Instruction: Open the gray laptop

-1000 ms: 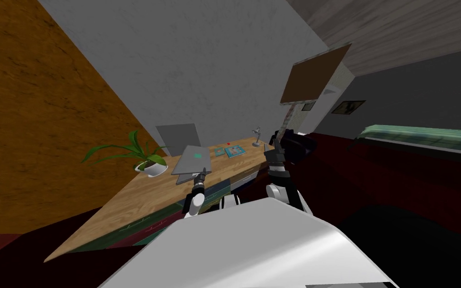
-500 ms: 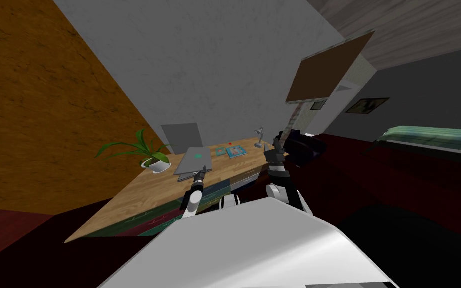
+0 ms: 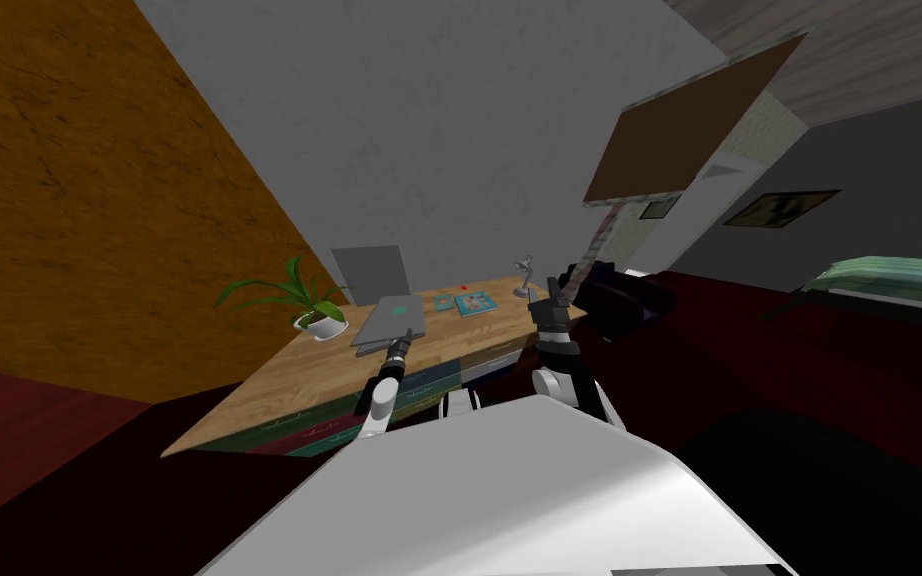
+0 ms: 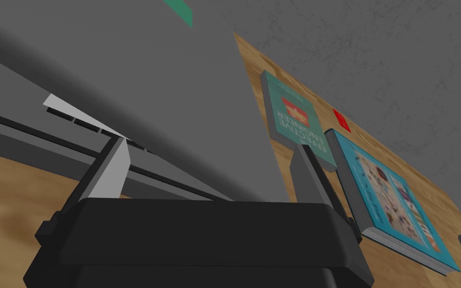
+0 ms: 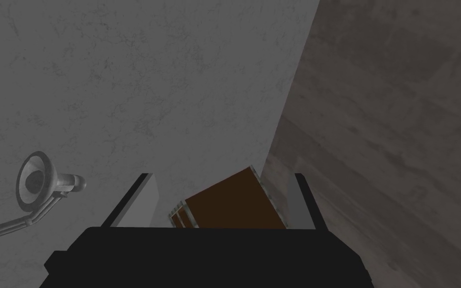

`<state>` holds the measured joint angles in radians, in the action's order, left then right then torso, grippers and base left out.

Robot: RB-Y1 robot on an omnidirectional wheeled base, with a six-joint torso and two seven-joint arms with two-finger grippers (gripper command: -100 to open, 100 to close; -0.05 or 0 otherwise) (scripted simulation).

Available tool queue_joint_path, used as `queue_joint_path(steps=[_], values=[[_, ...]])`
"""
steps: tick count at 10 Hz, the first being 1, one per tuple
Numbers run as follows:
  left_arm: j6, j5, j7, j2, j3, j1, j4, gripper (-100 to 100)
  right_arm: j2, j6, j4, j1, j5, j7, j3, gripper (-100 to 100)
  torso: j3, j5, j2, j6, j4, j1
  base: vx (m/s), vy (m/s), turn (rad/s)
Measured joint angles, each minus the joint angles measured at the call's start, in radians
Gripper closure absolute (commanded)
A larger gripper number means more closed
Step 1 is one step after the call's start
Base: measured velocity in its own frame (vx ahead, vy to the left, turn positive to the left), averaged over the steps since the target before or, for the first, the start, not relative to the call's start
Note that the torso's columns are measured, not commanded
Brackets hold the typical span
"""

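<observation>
on the left end of the desk (image 3: pixel 279 395) stands a plant (image 3: pixel 314 312) in a white pot; just right of it, about midway along the wooden top and near its front edge, lies the laptop (image 3: pixel 389 318) – grey, with a green mark on the lid, and with a plain grey panel (image 3: pixel 371 268) standing behind it at the wall; the lid lies low over the base, and the left wrist view shows a thin gap along the front edge of the laptop (image 4: pixel 149 75), with a dark line and a pale sliver of the base below the lid; the left gripper (image 3: pixel 401 345) is at that front edge, its arm reaching up over the desk's near side; seen from the wrist, the left gripper (image 4: pixel 209 144) has its two fingers well apart, one finger (image 4: pixel 112 167) at the laptop's front edge and the other (image 4: pixel 307 170) by the lid's side corner; whether either one touches the laptop i cannot tell; right of the laptop lie a green book (image 4: pixel 297 122) and a blue book (image 4: pixel 394 200), side by side and flat on the wood, with a small red thing (image 4: pixel 342 120) just behind them; further right, at the desk's end, stands a grey lamp (image 3: pixel 524 272); the right gripper (image 3: pixel 552 295) is held upright just beside that end, near the lamp; its own view shows the right gripper (image 5: pixel 222 180) with its fingers apart and nothing between them – the lamp's head (image 5: pixel 37 180) off to one side; beyond it sits a dark seat (image 3: pixel 614 295), and above hangs a brown board (image 3: pixel 694 125).
</observation>
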<state>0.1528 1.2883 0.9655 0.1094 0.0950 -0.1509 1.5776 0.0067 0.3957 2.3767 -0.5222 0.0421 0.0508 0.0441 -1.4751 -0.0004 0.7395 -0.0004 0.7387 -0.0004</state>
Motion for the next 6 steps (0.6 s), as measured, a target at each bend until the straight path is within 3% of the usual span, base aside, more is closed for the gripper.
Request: queue_joint_path(steps=[2, 4, 5, 6], values=[[-0.055, 0.023, -0.037, -0.013, -0.030, -0.001, 0.026, -100, 0.000, 0.000, 0.000, 0.000, 0.000, 0.000, 0.000, 0, 0.000, 0.000, 0.000, -0.001, 0.000, 0.001, 0.000, -0.052, 0.181], [-0.091, 0.047, -0.060, -0.003, -0.042, 0.012, 0.035, -100, 0.000, 0.000, 0.000, 0.000, 0.000, 0.000, 0.000, 0, 0.000, 0.000, -0.001, 0.001, 0.000, 0.000, 0.004, -0.033, 0.021], [-0.096, 0.047, -0.063, -0.004, -0.043, 0.012, 0.036, 0, 0.000, 0.000, 0.000, 0.000, 0.000, 0.000, 0.000, 0, -0.001, 0.001, -0.001, 0.001, 0.000, 0.001, 0.000, 0.000, 0.000], [-0.095, 0.047, -0.062, -0.004, -0.043, 0.012, 0.036, 0, 0.000, 0.000, 0.000, 0.000, 0.000, 0.000, 0.000, 0, -0.001, 0.001, -0.001, 0.000, -0.001, 0.002, 0.000, 0.000, 0.000]])
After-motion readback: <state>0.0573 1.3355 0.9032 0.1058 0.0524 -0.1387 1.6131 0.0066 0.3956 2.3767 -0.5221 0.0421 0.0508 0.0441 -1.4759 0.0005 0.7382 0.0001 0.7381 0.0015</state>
